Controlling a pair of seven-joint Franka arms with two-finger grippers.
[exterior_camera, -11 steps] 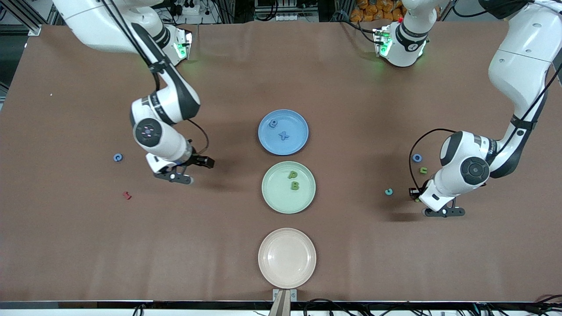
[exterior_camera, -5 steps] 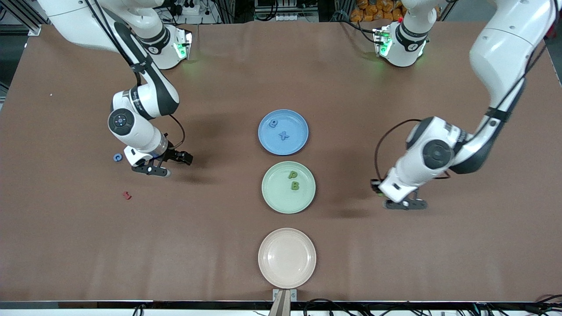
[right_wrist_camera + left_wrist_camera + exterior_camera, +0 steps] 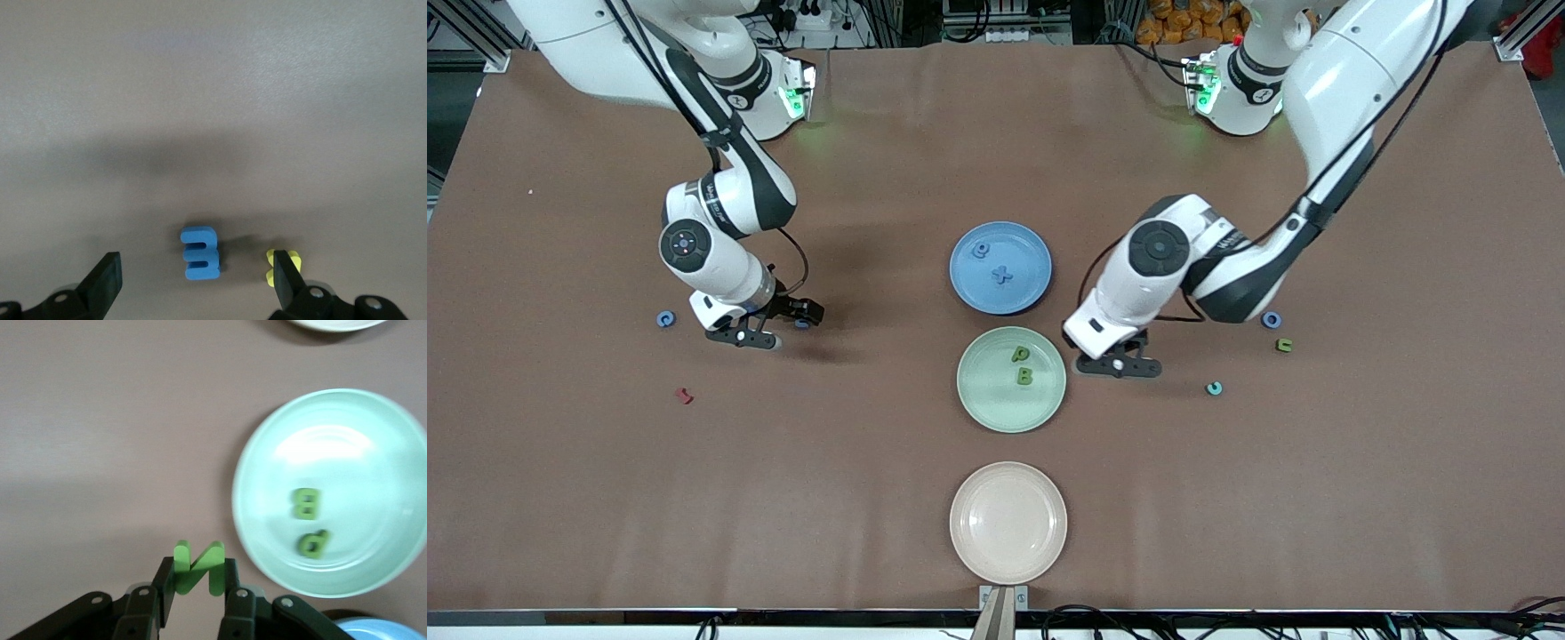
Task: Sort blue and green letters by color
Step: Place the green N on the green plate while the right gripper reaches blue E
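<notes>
- Left gripper (image 3: 193, 587), frame centre, pinches green N (image 3: 197, 565): light, stiff; hold flat sides.
- Right gripper (image 3: 193, 280) open around blue E (image 3: 200, 252).

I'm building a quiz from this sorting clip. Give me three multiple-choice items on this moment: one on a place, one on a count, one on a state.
1. Where does the pink plate lie?
A. Nearer the front camera than the green plate
B. Between the blue and green plates
C. Beside the red letter

2. How many letters lie in the green plate?
A. One
B. Two
C. Four

3. What is the left gripper doing?
A. Open over the blue plate
B. Shut on nothing
C. Shut on a green letter

Answers: 1 A, it is lowest in the front view. 2 B, a P and a B. 3 C, the left wrist view shows the green letter pinched.
</notes>
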